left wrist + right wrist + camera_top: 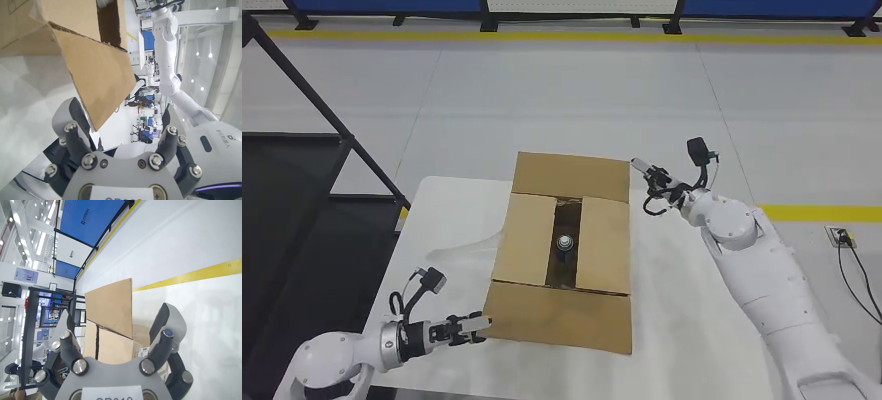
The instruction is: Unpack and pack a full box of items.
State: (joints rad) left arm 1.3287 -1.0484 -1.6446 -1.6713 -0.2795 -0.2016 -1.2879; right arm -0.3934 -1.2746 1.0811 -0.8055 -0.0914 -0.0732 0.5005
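A brown cardboard box (542, 230) stands in the middle of the white table with its flaps spread. A dark can (564, 246) stands upright in the gap between the two side flaps. My left gripper (480, 327) is open at the left corner of the near flap (557, 315). In the left wrist view that flap's corner (102, 75) reaches in between the fingers of the gripper (121, 115), close to one pad. My right gripper (640, 167) is open beside the right corner of the far flap (572, 175). The raised far flap (109, 306) stands just beyond the right gripper (115, 315), apart from it.
The table (442, 230) has bare surface left and right of the box. A black metal frame (302, 200) stands off the table's left side. A yellow floor line (822, 212) runs behind the right arm.
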